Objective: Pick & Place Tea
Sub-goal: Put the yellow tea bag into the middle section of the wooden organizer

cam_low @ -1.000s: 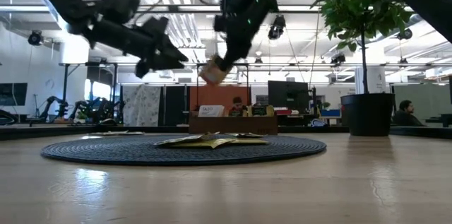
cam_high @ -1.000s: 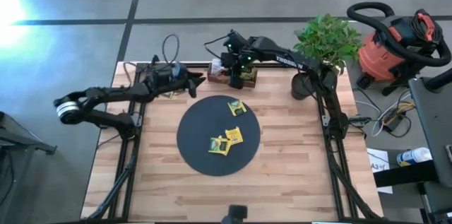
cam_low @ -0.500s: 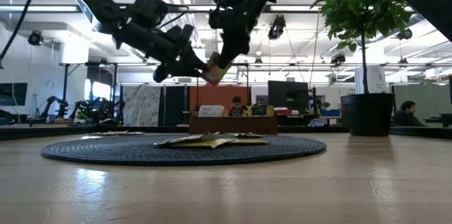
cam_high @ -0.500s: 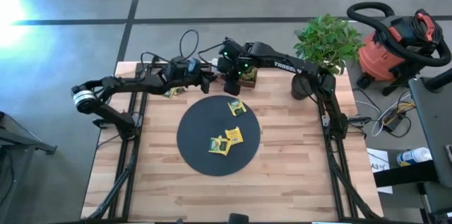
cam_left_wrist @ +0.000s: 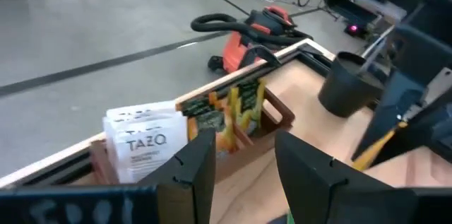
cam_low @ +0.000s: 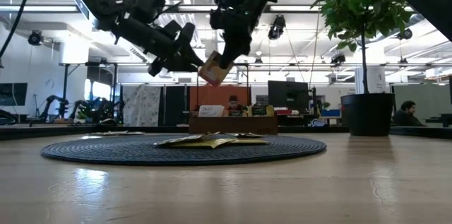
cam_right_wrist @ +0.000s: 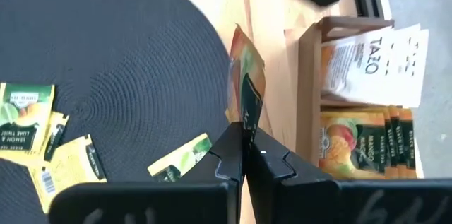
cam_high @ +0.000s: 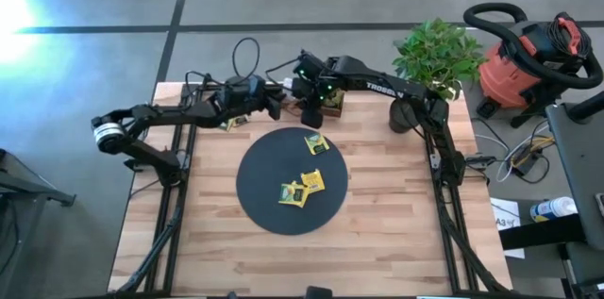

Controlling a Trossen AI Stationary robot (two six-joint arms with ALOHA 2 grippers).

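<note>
Above the far edge of the black disc [cam_high: 290, 179], the right gripper [cam_right_wrist: 244, 155] pinches an orange-red tea packet [cam_right_wrist: 245, 83] by one edge, its fingers pressed together on the foil, and holds it in the air clear of the disc, as the low view shows with the packet [cam_low: 214, 68] hanging tilted over the mat. The left gripper [cam_left_wrist: 244, 157] hovers just beside it, on the side away from the potted plant [cam_high: 436, 54], with its fingers spread and nothing between them; in the left wrist view they point toward the wooden tray [cam_left_wrist: 277, 112] standing at the table's far edge, just beyond the disc. The tray's compartments hold upright rows of tea packets, white-labelled ones [cam_left_wrist: 147, 143] at one end and orange and green ones [cam_left_wrist: 232, 109] next to them. Four more packets already lie flat on the disc: a yellow-green one [cam_high: 315, 142] near its far rim, closest to the tray, and three yellow ones [cam_high: 301, 188] lying together near its middle. Another yellow packet [cam_high: 228, 124] rests on the wooden table [cam_high: 377, 233] beside the disc, beneath the left arm. The plant's dark pot [cam_high: 404, 113] stands on the table's far corner, well apart from the disc, and an orange shop vacuum [cam_high: 524, 58] sits on the floor beyond it.
</note>
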